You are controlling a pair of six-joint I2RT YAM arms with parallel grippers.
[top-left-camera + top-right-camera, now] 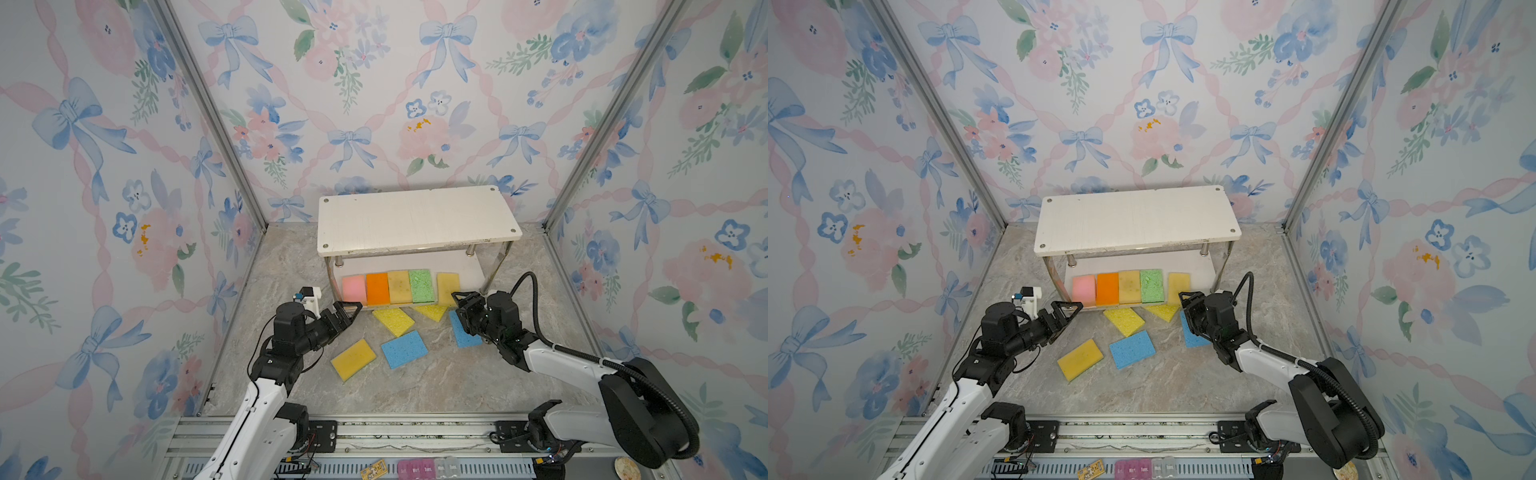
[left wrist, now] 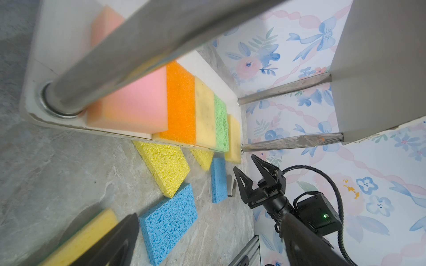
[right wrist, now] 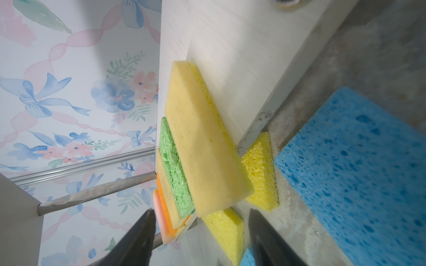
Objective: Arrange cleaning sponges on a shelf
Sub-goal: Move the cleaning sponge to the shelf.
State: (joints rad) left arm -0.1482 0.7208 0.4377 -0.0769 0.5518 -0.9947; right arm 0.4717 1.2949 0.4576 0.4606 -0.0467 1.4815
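Right pincer (image 1: 457, 302) hangs with jaws apart and empty, just in front of the pale yellow sponge (image 1: 448, 286) overhanging the lower board of the shelf (image 1: 415, 216). Left pincer (image 1: 353, 312), spread wide and empty too, sits by the pink sponge (image 1: 354, 289). It's light, squashy foam, probably best pinched across the flat faces at the overhanging end. Only the left wrist view reveals a grey clip (image 2: 231, 188) beside the blue sponge (image 2: 219, 179) under the right pincer.

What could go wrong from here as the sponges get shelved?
1. The right mustard sponge overhangs the front edge of the lower board; the open right gripper at its end could knock it off.
2. The open left gripper sits close to the shelf leg and may bump it.
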